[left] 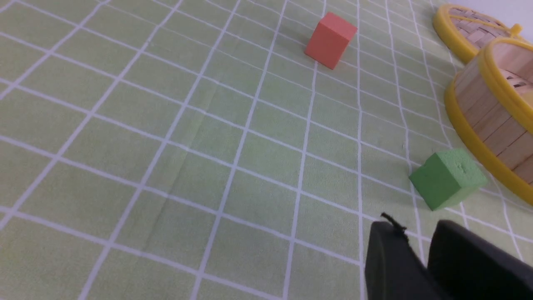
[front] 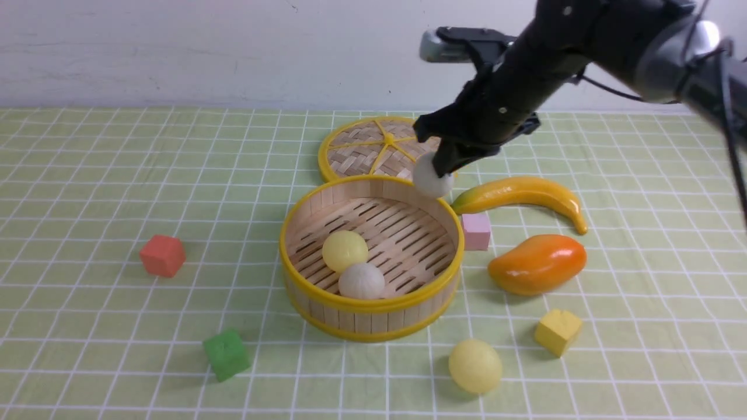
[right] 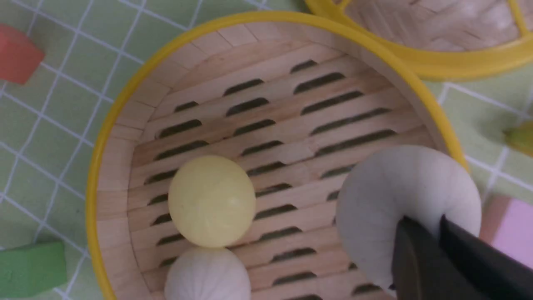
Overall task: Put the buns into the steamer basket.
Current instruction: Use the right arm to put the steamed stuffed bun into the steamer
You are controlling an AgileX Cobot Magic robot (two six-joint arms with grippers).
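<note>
While poised over the far right rim of the basket [front: 373, 306], pinches a white bun [front: 430, 182] in the right gripper [front: 442, 166], with tips pressed almost together into the bun's top. Whether clear of that rim or grazing it, cannot tell from the front; from the right wrist, looks to sit over the floor slats just inside the wall. Round, so no long axis to mind; off-white, matt, faintly pleated, seemingly soft enough to dent under the pinch. Below and toward the near left: bare slats, then a yellow bun [front: 344, 249] and a second white bun [front: 362, 281] touching each other by the near wall. Calls, by judgement, for only a short shift inward and a release, kept off the rim to avoid a bounce out toward the lid [front: 367, 149] lying just behind, toward the desk's far edge. Further out, toward the desk's near edge and right of the basket, a last yellow bun [front: 475, 366] alone on the cloth, nearer the right arm than the left. Left gripper [left: 418, 233] low over the desk's left part, near a green cube [left: 447, 179], narrowly parted, holding nothing.
</note>
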